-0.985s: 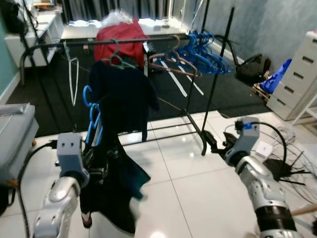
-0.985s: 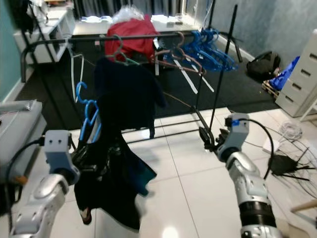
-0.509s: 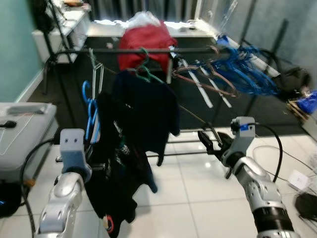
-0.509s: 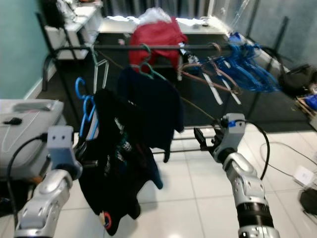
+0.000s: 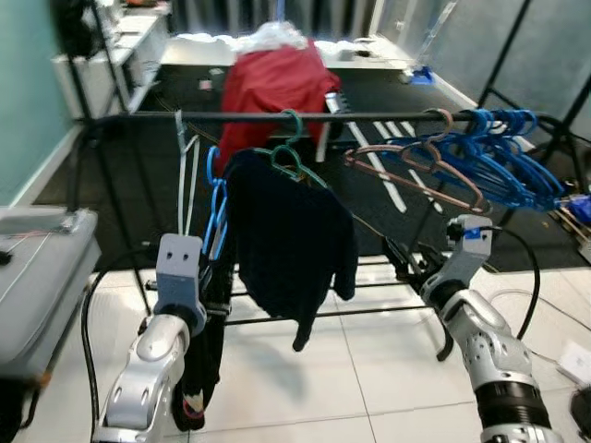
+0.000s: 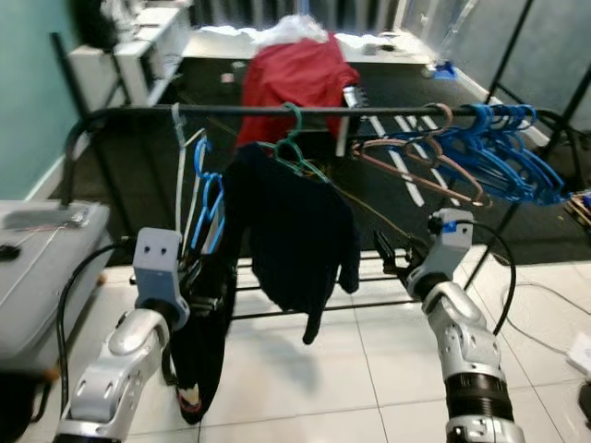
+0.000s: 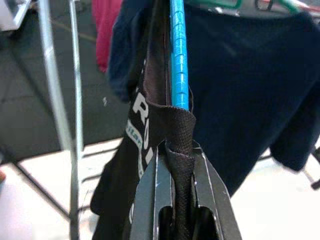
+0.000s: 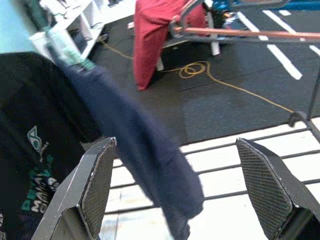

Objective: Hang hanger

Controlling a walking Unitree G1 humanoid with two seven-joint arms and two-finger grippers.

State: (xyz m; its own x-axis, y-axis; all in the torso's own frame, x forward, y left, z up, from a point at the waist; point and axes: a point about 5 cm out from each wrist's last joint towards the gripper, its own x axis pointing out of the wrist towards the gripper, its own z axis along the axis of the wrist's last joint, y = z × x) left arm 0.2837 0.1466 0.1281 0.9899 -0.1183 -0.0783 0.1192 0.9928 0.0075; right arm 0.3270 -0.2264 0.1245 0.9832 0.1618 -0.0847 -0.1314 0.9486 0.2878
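At far left a grey case [image 5: 32, 277] sits beside the robot, against a teal wall. The left tool [image 7: 181, 165] is raised in front of the clothes rail [image 5: 277, 117]; in the left wrist view its two black fingers [image 7: 150, 200] are pressed nearly together on a fold of a black printed garment [image 7: 145, 135], with the blue hanger [image 7: 179, 55] running straight up out of the clamped cloth, just beyond the fingertips. In the head views that blue hanger [image 5: 216, 208] stands directly above the left tool, its hook reaching up close to the rail; whether the hook rests on the bar cannot be told. The black garment [image 6: 205, 341] droops below the tool toward the white tiled floor [image 5: 351, 369].

Just left of the blue hanger a pale wire hanger [image 5: 183, 175] dangles from the rail. To the right, a green hanger [image 5: 294, 159] carries a dark navy shirt [image 5: 294, 249] hung on the rail, touching the held garment's side. Behind it a red cloth [image 5: 275, 81] is draped further back.

Further right, brown hangers [image 5: 425, 166] and a bunch of blue hangers [image 5: 503, 157] crowd the rail's end.

The right tool [image 8: 180, 185] is held low, right of the navy shirt, its fingers [image 8: 97, 185] spread wide with nothing between them.
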